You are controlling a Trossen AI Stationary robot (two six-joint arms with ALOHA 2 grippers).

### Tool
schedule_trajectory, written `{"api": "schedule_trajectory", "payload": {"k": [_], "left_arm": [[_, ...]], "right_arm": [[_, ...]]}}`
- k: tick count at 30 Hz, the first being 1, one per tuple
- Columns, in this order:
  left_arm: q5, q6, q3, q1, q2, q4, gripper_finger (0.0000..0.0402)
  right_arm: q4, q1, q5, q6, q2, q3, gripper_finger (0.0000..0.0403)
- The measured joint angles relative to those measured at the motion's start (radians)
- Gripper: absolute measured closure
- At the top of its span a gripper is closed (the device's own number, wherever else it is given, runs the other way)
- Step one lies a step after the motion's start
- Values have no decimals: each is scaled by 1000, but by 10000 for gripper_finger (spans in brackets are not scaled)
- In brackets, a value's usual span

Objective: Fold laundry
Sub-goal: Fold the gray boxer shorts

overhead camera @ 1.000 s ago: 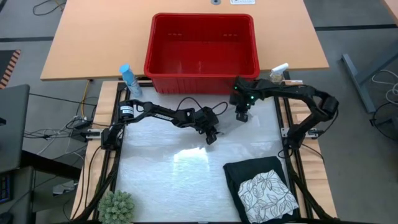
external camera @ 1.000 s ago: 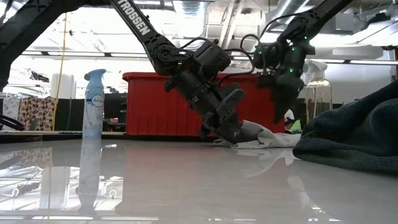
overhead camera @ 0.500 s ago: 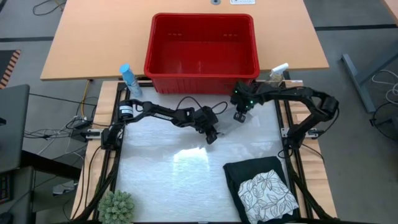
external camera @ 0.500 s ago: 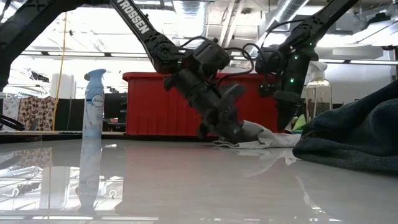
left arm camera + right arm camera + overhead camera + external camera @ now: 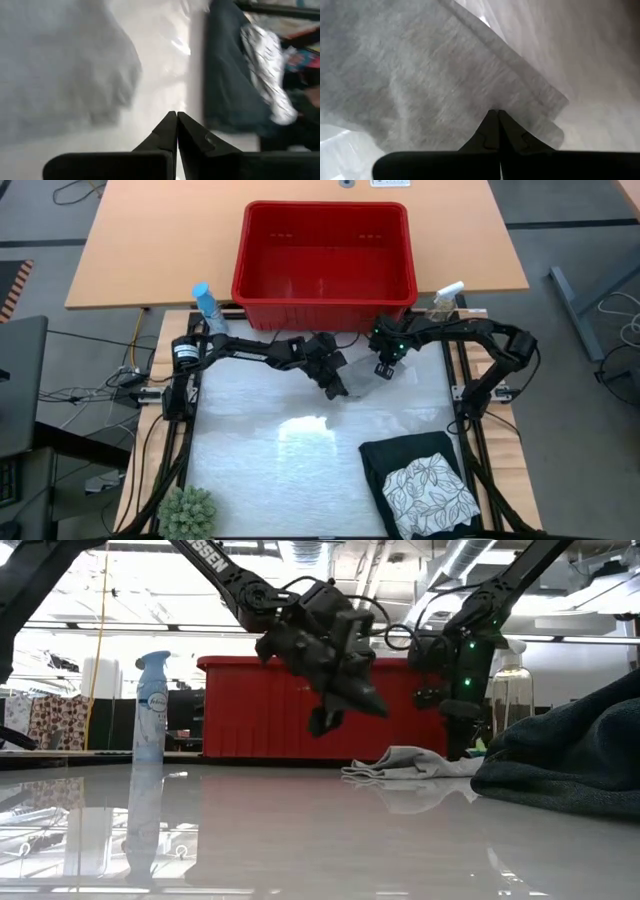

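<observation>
A small grey cloth (image 5: 365,380) lies flat and rumpled on the white table, far of centre; the low view shows the cloth (image 5: 410,762) too. My left gripper (image 5: 336,389) is shut and empty. It hangs tilted in the air above the cloth's left edge, as the low view of the gripper (image 5: 319,724) shows. My right gripper (image 5: 382,370) is shut and points down at the cloth's far right part (image 5: 470,85). A dark folded cloth lies at the near right, with the leaf-print cloth (image 5: 430,492) on top of it. My right gripper's shut fingertips (image 5: 496,116) point down at the grey cloth near its far right edge. The cloth lies flat on the table below them. I cannot tell whether the tips touch it or stand just above it.
The red basket (image 5: 325,250) stands behind the table's far edge. A blue spray bottle (image 5: 207,308) is at the far left, a clear spray bottle (image 5: 447,297) at the far right, and a small plant (image 5: 188,512) at the near left corner.
My left gripper has lifted off the table beside the cloth, gone a little toward the far edge, and rolled and tipped up. It has stayed shut. My right gripper has come down toward the cloth's far right part, also shut. The cloth lies where it was.
</observation>
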Motion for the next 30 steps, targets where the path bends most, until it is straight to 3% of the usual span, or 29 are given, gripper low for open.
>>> {"api": "schedule_trajectory", "payload": {"k": [2, 4, 11, 15, 26, 30], "left_arm": [[66, -12, 0, 11, -15, -46, 401], [52, -4, 0, 16, -28, -50, 401], [-320, 65, 1, -30, -24, 134, 401], [-346, 85, 2, -58, 28, 261, 402], [-627, 261, 1, -129, 80, 162, 401], [-626, 245, -2, -132, 119, 160, 401]], "right_arm": [[6, 4, 2, 0, 1, 0, 389], [8, 4, 1, 0, -3, 0, 389], [10, 7, 1, 3, -4, 0, 389], [9, 9, 0, 3, -4, 2, 389], [17, 8, 0, 0, -4, 2, 388], [26, 8, -1, 0, -4, 3, 387]]}}
